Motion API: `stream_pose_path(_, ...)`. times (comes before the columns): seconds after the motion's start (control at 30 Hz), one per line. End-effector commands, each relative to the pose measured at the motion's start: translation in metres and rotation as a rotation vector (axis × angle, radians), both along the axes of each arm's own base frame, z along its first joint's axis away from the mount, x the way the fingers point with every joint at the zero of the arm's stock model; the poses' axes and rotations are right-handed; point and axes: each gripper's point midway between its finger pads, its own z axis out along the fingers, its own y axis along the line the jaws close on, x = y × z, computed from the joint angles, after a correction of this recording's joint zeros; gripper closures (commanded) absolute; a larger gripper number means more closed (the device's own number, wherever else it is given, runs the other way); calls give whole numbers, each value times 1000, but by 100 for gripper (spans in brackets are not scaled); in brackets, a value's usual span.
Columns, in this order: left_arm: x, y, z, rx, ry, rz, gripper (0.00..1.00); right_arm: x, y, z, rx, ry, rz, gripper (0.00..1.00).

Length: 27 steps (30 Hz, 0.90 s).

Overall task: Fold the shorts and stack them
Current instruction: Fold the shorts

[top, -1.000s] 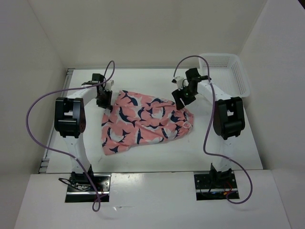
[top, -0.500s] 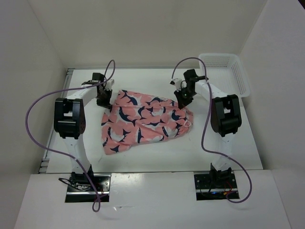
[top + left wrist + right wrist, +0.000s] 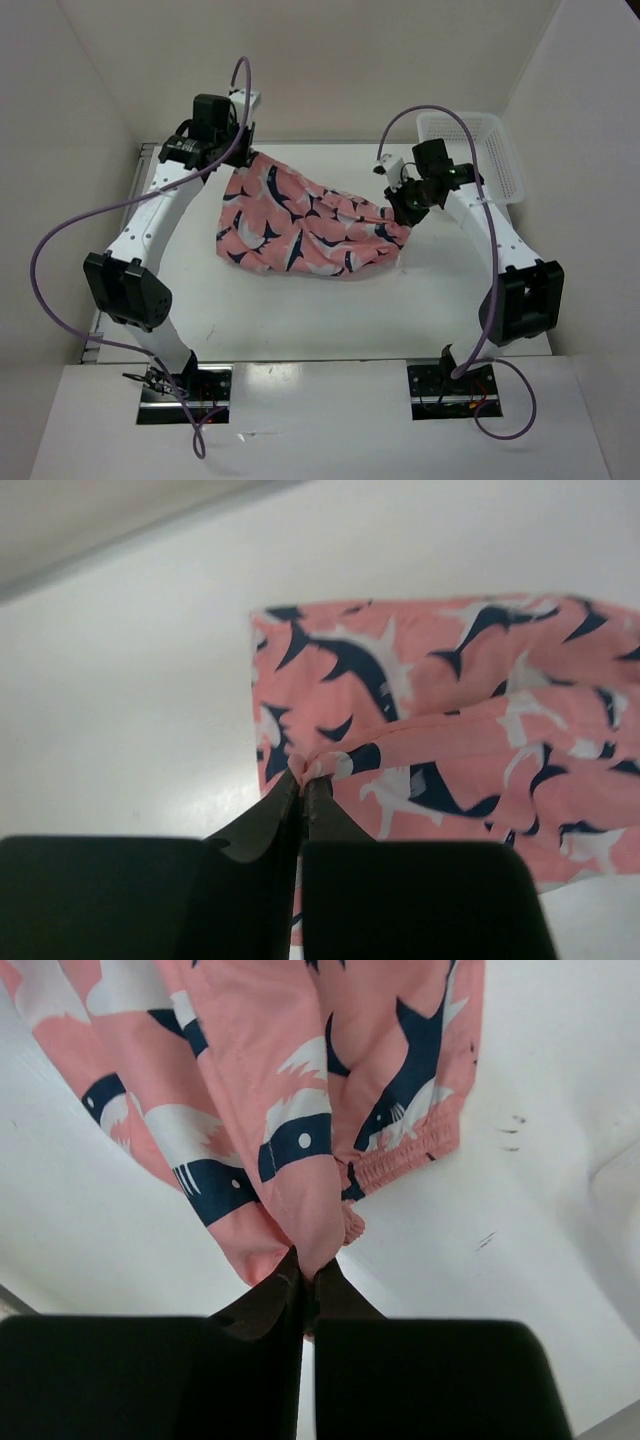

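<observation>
While the left gripper (image 3: 303, 780) and right gripper (image 3: 308, 1272) each hold 1 edge, jaws pressed together on cloth, the shorts (image 3: 300, 222) hang stretched left of the basket (image 3: 503, 152), sagging toward the tabletop (image 3: 450, 300): judged a spreading hold before folding.

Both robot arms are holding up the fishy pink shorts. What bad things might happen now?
1. The left tool and right tool each pinch only a small tuck of the shorts at their tips, so the cloth might slip out.
2. The shorts sag in wrinkles between the tools, so a fold might land crooked.
3. The right arm is close to the white basket and might bump it.
</observation>
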Motion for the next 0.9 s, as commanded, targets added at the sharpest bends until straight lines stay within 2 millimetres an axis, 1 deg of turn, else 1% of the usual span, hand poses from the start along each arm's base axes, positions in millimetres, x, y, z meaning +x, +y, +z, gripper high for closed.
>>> stream_pose_path(0.0, 25, -25, 2, 2, -28, -34, 100, -16, -9, -17, -31, 76, -8, 100)
stream_pose_path(0.03, 37, -28, 3, -5, -56, -34, 100, -12, -14, -16, -20, 67, -24, 100)
stream_pose_path(0.07, 49, -29, -15, 8, -39, -22, 100, -7, -17, -18, -12, 66, -52, 100)
stream_pose_path(0.1, 58, -27, -24, 22, -41, -2, 100, -2, -20, -24, 1, 83, -74, 100)
stream_pose_path(0.13, 73, -29, -43, 32, -34, 8, 100, 5, -30, -24, 28, 88, -126, 100)
stream_pose_path(0.17, 80, -29, -54, 41, -22, 15, 100, 16, -36, -20, 38, 72, -157, 100)
stream_pose_path(0.2, 86, -25, -64, 45, -7, 24, 100, 21, -41, -22, 53, 83, -183, 100)
stream_pose_path(0.23, 99, -29, -76, 47, -1, 24, 100, 30, -55, -30, 58, 101, -231, 100)
stream_pose_path(0.27, 104, -33, -82, 40, 5, 13, 100, 38, -59, -27, 77, 97, -256, 100)
stream_pose_path(0.3, 114, -28, -84, 38, -3, 25, 100, 43, -63, -36, 86, 125, -276, 100)
stream_pose_path(0.33, 128, -28, -91, 30, -11, 27, 100, 51, -72, -36, 95, 118, -310, 100)
stream_pose_path(0.37, 134, -29, -95, 30, -13, 27, 100, 53, -72, -41, 94, 124, -311, 100)
stream_pose_path(0.4, 141, -31, -115, 37, 14, 27, 100, 54, -74, -52, 81, 152, -317, 100)
stream_pose_path(0.43, 146, -34, -117, 30, 10, 20, 100, 57, -74, -56, 80, 152, -317, 100)
stream_pose_path(0.47, 156, -36, -107, 22, -23, 20, 100, 60, -74, -58, 84, 159, -326, 100)
stream_pose_path(0.5, 162, -38, -121, 25, -10, 20, 100, 63, -73, -63, 88, 163, -334, 100)
stream_pose_path(0.53, 168, -33, -120, 23, -19, 29, 100, 70, -73, -63, 93, 163, -343, 100)
stream_pose_path(0.57, 174, -33, -113, 23, -39, 37, 100, 75, -73, -62, 99, 154, -350, 100)
stream_pose_path(0.6, 177, -33, -123, 26, -29, 37, 100, 82, -74, -60, 96, 139, -362, 100)
stream_pose_path(0.63, 182, -25, -125, 31, -31, 58, 100, 90, -74, -53, 107, 120, -375, 100)
stream_pose_path(0.67, 184, -25, -127, 31, -33, 58, 100, 97, -73, -52, 115, 110, -384, 99)
stream_pose_path(0.7, 188, -23, -135, 41, -24, 69, 100, 106, -75, -42, 119, 72, -394, 97)
stream_pose_path(0.73, 189, -16, -140, 51, -14, 86, 100, 113, -71, -42, 122, 63, -406, 94)
stream_pose_path(0.77, 190, -16, -156, 58, 13, 86, 99, 119, -76, -45, 88, 48, -441, 91)
stream_pose_path(0.8, 191, -16, -162, 61, 25, 85, 98, 127, -80, -40, 75, 13, -465, 75)
stream_pose_path(0.83, 193, -16, -160, 61, 24, 85, 90, 131, -77, -40, 57, 5, -462, 62)
stream_pose_path(0.87, 193, -16, -175, 67, 49, 85, 82, 138, -79, -38, 34, -26, -473, 33)
